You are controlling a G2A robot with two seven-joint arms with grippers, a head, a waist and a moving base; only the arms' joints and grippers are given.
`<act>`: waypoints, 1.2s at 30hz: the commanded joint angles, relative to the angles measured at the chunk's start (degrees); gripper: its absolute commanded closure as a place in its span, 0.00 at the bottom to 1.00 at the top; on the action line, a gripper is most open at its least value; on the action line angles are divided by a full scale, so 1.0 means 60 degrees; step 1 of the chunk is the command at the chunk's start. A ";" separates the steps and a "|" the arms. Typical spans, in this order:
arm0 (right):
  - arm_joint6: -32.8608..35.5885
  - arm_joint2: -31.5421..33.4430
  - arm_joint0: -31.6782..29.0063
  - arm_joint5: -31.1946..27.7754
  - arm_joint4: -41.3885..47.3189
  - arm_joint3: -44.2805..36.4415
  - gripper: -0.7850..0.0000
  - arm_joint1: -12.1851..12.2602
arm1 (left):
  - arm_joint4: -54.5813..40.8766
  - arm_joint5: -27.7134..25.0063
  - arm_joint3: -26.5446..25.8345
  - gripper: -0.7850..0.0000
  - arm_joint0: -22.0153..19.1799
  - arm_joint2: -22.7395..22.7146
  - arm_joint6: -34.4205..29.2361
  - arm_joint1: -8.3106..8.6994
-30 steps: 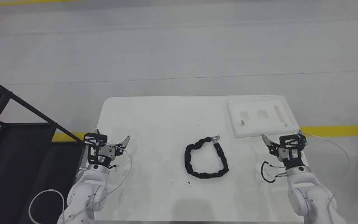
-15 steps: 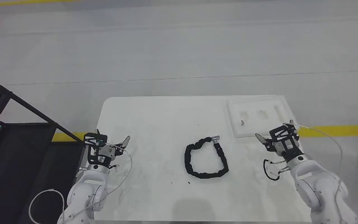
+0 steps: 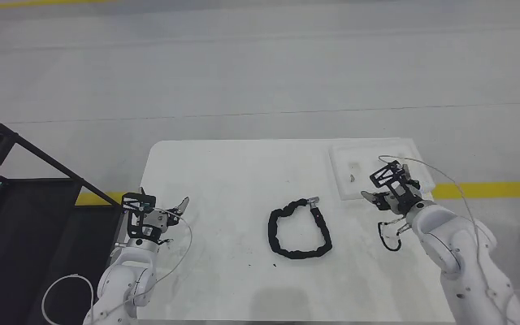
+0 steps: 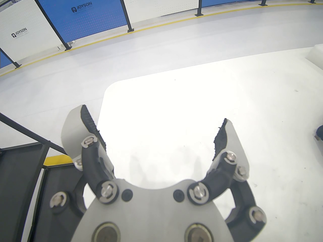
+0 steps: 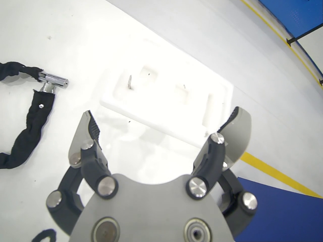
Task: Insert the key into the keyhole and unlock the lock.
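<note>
Your right hand [image 3: 388,184] hangs wide open and holds nothing, by the near edge of the white tray [image 3: 406,154] at 2 o'clock on the surface [image 3: 219,179]. The small key [image 5: 130,83] stands up in a tray pocket, so I think it is easy to pinch from above. The chain lock [image 3: 299,231] lies in the middle, with its shiny end [image 5: 54,80] pointing toward 2 o'clock, near the tray. Your left hand [image 3: 157,201] sits wide open at 8 o'clock, well apart from the lock, maybe ready to steady it.
</note>
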 commanded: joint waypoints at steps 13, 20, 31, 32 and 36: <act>0.3393 -0.1097 0.2005 -0.0710 0.1057 0.0494 0.00 -0.0041 | 0.0000 0.0000 0.0000 0.00 0.0000 0.0000 0.0000 0.0000; 0.4870 -0.1831 0.3368 -0.0894 0.1937 0.1199 0.00 -0.0110 | 0.0000 0.0000 0.0000 0.00 0.0000 0.0000 0.0000 0.0000; 0.5837 -0.2987 0.5166 -0.0407 0.2766 0.3285 0.00 -0.0300 | 0.0000 0.0000 0.0000 0.00 0.0000 0.0000 0.0000 0.0000; 0.5832 -0.3044 0.5266 -0.0338 0.2765 0.3456 0.00 -0.0311 | 0.0000 0.0000 0.0000 0.00 0.0000 0.0000 0.0000 0.0000; 0.5676 -0.3286 0.5612 -0.0191 0.2879 0.4181 0.00 -0.0362 | 0.0000 0.0000 0.0000 0.00 0.0000 0.0000 0.0000 0.0000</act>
